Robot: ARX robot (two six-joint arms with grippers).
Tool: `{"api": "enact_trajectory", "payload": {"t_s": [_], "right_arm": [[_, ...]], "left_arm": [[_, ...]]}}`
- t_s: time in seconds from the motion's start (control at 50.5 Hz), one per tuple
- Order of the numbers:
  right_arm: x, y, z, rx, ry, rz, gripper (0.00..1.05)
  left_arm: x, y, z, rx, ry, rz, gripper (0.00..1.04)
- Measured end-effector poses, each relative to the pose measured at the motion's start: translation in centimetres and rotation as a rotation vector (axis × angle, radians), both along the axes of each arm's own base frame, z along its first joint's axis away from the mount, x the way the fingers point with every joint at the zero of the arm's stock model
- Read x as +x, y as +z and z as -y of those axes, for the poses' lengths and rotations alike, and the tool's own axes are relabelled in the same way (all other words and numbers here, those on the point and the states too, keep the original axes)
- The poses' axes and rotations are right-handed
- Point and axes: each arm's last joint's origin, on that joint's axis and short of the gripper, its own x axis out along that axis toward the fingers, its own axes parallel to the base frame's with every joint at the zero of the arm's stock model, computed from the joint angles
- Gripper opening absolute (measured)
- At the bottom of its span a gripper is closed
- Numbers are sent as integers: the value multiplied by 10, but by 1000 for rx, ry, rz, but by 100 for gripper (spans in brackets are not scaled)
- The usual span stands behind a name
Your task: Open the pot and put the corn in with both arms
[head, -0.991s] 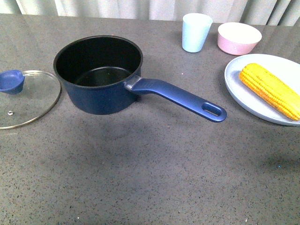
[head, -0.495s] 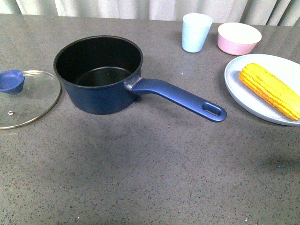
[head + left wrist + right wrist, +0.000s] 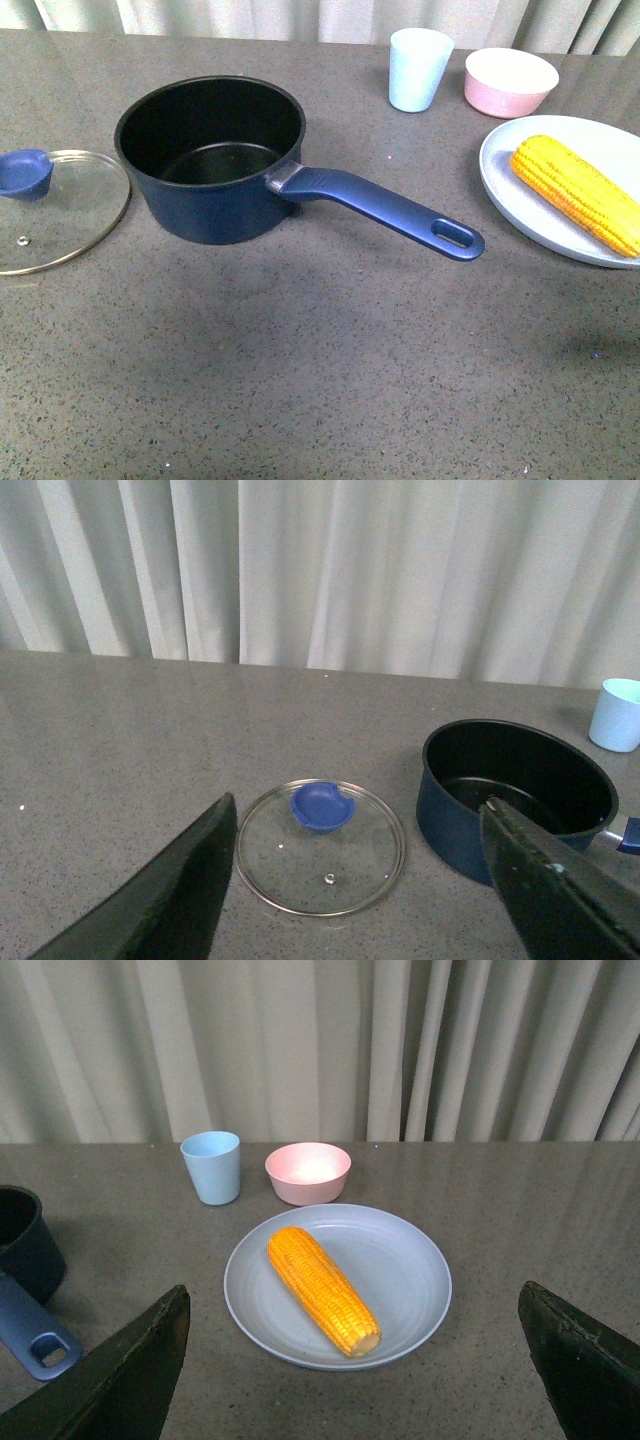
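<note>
The opening half of the job looks done to me. The pot stands uncovered at the left-centre of the table, its black inside bare and empty. Its long handle runs out to the right and toward the near edge. The glass lid lies flat on the table just left of the pot, close to it but apart as far as I can judge. Its blue knob sits on the lid's far-left side.

What remains is the corn. It lies untouched on the pale plate at the right edge, well apart from the pot, angled from far-left to near-right. A light blue cup and a pink bowl stand at the far side, beyond the plate, and have no part in this.

Neither arm shows in the front view. From the left wrist camera I see the left gripper with its two fingers spread wide and nothing between them, looking down toward the lid and pot. The right gripper is likewise spread wide and empty, and its camera looks straight at the corn on the plate.

I judge the task about half complete: the right arm has to descend, close across the cob, carry it left over the rim and release it inside.
</note>
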Motion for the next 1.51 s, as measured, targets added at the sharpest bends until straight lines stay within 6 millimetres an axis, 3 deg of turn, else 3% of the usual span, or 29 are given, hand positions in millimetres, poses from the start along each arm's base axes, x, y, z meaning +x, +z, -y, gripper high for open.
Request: {"api": "enact_trajectory", "payload": {"t_s": [0.119, 0.297, 0.396, 0.495, 0.614, 0.713, 0.872, 1.01, 1.268, 1.506], "right_arm": [[0, 0, 0, 0, 0, 0, 96], [0, 0, 0, 1, 6, -4, 96], [3, -3, 3, 235, 143, -403, 96], [15, 7, 12, 312, 117, -453, 96], [48, 39, 27, 181, 141, -345, 96], [91, 43, 35, 45, 183, -335, 96], [176, 16, 40, -143, 244, -470, 96], [226, -15, 29, -211, 310, -576, 96], [263, -48, 11, -250, 348, -661, 96], [276, -65, 13, -261, 329, -707, 96]], "left_arm": [[0, 0, 0, 0, 0, 0, 97], [0, 0, 0, 2, 0, 0, 96], [0, 0, 0, 2, -1, 0, 96], [0, 0, 0, 2, 0, 0, 96], [0, 0, 0, 3, 0, 0, 96], [0, 0, 0, 2, 0, 0, 96], [0, 0, 0, 3, 0, 0, 96], [0, 0, 0, 3, 0, 0, 96], [0, 0, 0, 3, 0, 0, 96], [0, 0, 0, 3, 0, 0, 96]]}}
